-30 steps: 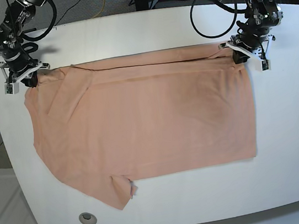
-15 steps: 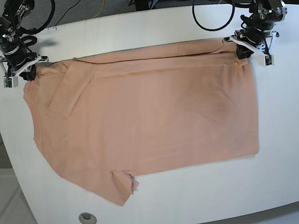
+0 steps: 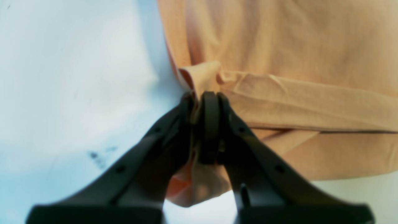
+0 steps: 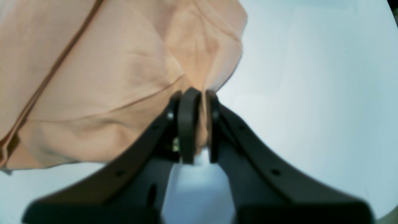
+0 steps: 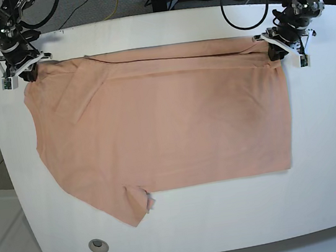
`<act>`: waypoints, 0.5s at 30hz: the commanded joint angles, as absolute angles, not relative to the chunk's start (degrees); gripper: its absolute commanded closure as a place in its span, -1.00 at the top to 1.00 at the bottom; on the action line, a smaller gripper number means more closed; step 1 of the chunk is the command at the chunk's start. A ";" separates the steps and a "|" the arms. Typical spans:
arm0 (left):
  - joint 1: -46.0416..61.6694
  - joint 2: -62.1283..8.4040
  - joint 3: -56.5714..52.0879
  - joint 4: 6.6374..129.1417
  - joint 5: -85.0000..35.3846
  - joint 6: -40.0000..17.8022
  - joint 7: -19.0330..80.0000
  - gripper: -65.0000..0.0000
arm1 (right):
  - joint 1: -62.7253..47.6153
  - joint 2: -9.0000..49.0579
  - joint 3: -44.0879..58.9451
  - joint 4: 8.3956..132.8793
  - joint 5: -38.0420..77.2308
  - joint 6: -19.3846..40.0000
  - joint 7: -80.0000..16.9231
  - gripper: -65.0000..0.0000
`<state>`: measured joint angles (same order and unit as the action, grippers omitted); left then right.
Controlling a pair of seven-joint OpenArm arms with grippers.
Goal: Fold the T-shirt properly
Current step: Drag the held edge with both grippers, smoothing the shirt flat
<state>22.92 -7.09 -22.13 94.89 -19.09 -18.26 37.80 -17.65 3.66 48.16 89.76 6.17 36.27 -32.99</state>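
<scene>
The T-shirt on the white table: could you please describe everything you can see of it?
The T-shirt is plain peach-pink, thin soft cloth with no print, lying spread and mostly flat across the white table. One short sleeve sticks out at the near edge, its tip crumpled. A long fold runs along the far edge. Its two far corners are pinched: the left pincer is shut on one, the right pincer on the other, with cloth bunched between their fingers.

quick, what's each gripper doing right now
Left gripper: shut on the T-shirt, far corner.
Right gripper: shut on the T-shirt, other far corner.
</scene>
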 commanded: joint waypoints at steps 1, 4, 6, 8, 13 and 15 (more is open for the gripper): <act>25.54 -7.25 -22.20 94.02 -14.73 -17.36 45.58 -0.92 | -19.82 3.65 48.40 89.45 2.59 36.26 -38.20 -0.83; 26.77 -7.25 -22.20 94.02 -14.73 -17.36 45.49 -0.92 | -20.53 3.65 48.31 89.54 2.59 36.26 -38.20 -0.83; 27.65 -7.25 -22.20 94.02 -14.73 -17.36 45.49 -0.92 | -21.14 3.56 48.31 89.54 2.59 36.26 -38.20 -0.83; 28.35 -7.25 -22.20 94.02 -14.81 -17.36 45.41 -0.92 | -21.32 3.56 48.31 89.54 2.59 36.26 -38.20 -0.83; 29.67 -7.25 -22.20 94.02 -14.81 -17.36 42.68 -0.92 | -21.58 2.77 48.31 89.54 2.59 36.26 -38.20 -0.83; 29.67 -7.25 -22.20 94.02 -14.81 -17.36 42.68 -0.92 | -21.49 2.51 48.31 89.63 2.59 36.26 -38.20 -0.83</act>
<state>27.73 -7.31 -22.39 95.39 -20.08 -18.63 32.80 -20.16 3.16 48.36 90.15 6.94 36.27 -31.24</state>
